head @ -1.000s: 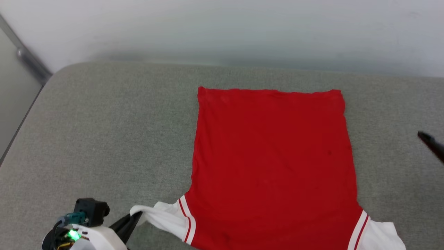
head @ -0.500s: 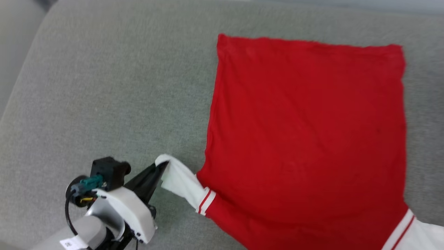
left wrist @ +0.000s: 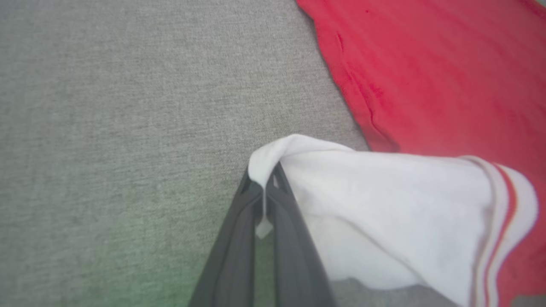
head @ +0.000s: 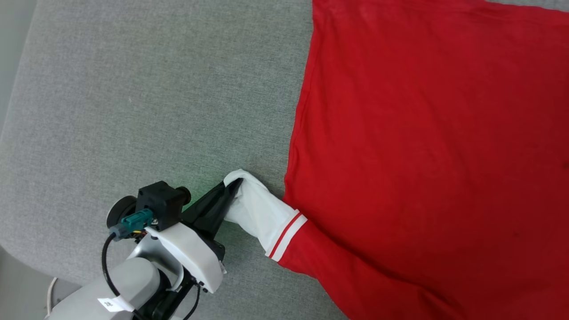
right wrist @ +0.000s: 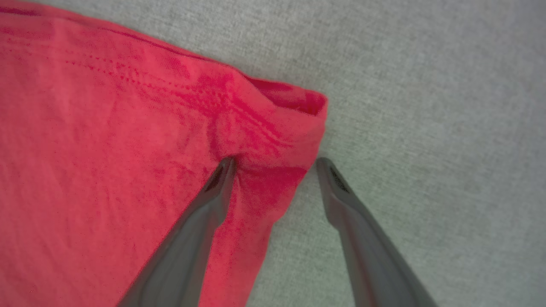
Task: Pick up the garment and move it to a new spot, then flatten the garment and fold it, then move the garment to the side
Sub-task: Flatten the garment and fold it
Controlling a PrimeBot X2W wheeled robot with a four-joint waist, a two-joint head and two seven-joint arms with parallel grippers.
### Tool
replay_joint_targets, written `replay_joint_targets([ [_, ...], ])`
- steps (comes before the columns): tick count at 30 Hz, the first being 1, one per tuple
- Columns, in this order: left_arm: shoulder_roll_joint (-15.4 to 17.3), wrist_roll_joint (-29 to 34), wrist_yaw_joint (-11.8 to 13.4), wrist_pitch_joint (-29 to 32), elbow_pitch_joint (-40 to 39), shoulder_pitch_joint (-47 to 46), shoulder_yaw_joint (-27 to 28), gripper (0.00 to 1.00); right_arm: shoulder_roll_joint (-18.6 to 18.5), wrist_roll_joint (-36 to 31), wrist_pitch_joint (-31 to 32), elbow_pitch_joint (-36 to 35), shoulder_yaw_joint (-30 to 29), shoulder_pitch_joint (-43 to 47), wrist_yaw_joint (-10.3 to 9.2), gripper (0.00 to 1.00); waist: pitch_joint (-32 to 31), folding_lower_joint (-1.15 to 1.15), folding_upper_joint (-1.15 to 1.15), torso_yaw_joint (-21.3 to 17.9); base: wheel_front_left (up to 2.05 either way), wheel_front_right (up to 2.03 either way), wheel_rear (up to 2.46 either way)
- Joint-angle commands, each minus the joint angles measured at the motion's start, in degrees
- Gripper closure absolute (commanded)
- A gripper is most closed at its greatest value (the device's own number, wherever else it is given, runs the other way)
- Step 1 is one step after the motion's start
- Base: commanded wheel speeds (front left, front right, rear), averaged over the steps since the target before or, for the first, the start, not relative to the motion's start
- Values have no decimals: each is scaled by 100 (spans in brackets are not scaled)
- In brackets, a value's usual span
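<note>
Red shirt [head: 422,155] lies spread on the grey cushion [head: 133,111]. Left gripper [head: 232,190] pinches its white sleeve [head: 262,213]; right gripper [right wrist: 275,162] is spread, straddling the hem corner [right wrist: 307,106].

Red garment [head: 422,155] lies flat, plain side up, frame right. White sleeve [head: 260,211] w/ stripe trim bunched, lower centre.

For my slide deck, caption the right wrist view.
Right gripper open, straddling the hem corner of the red garment on the grey cushion.
</note>
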Motion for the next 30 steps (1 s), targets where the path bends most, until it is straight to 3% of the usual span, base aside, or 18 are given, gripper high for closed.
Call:
replay_joint_targets([
  [1,-67,53,27,-38,-20,-70,-32,100,85,35,-3,164,103,328,-2,0,80,-1,0,97,0,0,0],
  [4,-107,52,43,-44,9,-28,-46,100,89,108,-49,266,158,573,-1,0,40,-1,0,110,0,0,0],
  [5,-105,29,43,-53,33,1,-44,100,65,133,-45,275,190,618,-1,43,5,-1,0,109,0,0,0],
  [6,-85,23,55,-54,71,29,-45,100,42,157,-69,253,207,625,-1,100,-34,-1,0,100,0,0,0],
  [16,-4,-111,81,-67,251,262,-49,100,-150,447,-563,62,404,384,-2,100,-722,-1,0,-93,0,0,0],
  [20,71,-264,155,-86,306,512,-19,100,-367,768,-758,-139,754,670,-2,100,-1214,-1,0,-268,0,0,0],
  [30,401,-542,412,-95,180,1163,-9,100,-1539,1917,-868,-1531,1176,2427,-2,100,-2067,-1,0,-737,0,0,0],
])
